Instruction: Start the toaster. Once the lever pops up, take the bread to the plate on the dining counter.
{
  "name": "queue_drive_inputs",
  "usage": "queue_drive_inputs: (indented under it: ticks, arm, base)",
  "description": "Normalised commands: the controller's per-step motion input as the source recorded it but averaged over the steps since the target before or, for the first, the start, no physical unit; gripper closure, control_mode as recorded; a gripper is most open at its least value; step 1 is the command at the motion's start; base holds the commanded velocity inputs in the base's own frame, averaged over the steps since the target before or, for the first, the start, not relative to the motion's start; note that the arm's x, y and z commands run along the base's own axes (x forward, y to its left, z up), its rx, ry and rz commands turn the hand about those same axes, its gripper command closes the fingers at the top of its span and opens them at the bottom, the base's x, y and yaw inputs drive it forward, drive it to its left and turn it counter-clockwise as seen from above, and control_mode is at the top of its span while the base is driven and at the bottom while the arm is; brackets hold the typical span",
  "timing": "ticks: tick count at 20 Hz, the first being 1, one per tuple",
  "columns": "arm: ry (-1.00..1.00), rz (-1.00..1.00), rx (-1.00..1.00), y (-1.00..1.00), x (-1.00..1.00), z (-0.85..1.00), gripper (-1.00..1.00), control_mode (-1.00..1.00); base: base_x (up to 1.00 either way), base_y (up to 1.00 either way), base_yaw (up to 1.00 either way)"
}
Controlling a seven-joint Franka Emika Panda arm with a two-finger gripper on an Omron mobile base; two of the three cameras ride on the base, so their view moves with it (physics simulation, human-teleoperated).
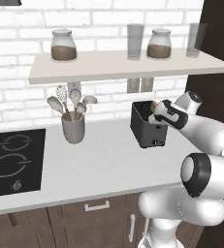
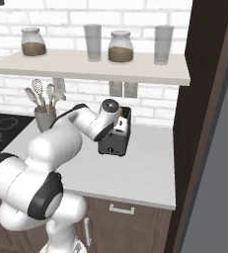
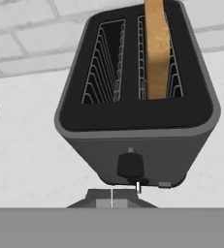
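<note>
- White brick wall and a pale worktop (image 1: 104, 160) frame the scene.
- Gripper (image 3: 112, 202), jaws closed on nothing, sits just at the toaster's (image 3: 133, 121) narrow front, above its lever knob (image 3: 130, 165).
- Bread (image 3: 157, 53) stands upright in one slot (the other slot is bare wire).
- Judging by the bread sticking up, toasting hasn't started; pushing the lever down and carrying the bread to the plate remain.

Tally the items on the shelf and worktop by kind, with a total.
Jars with brown contents: 2
Empty glasses: 2
Utensil cup: 1
Toaster: 1
Bread slice, in the toaster's slot: 1
Total: 7
</note>
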Motion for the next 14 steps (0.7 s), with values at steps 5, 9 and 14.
queue_drive_inputs:
  ticks: [5,9,14]
  arm:
    - [0.00,0.00,0.00,0.00,0.03,-0.09,1.00,-1.00]
    - [0.00,0.00,0.00,0.00,0.00,-0.20,1.00,-1.00]
    - [0.00,0.01,0.00,0.00,0.04,-0.10,1.00,-1.00]
  base:
    - [0.00,0.00,0.00]
    - [0.00,0.00,0.00]
    - [0.00,0.00,0.00]
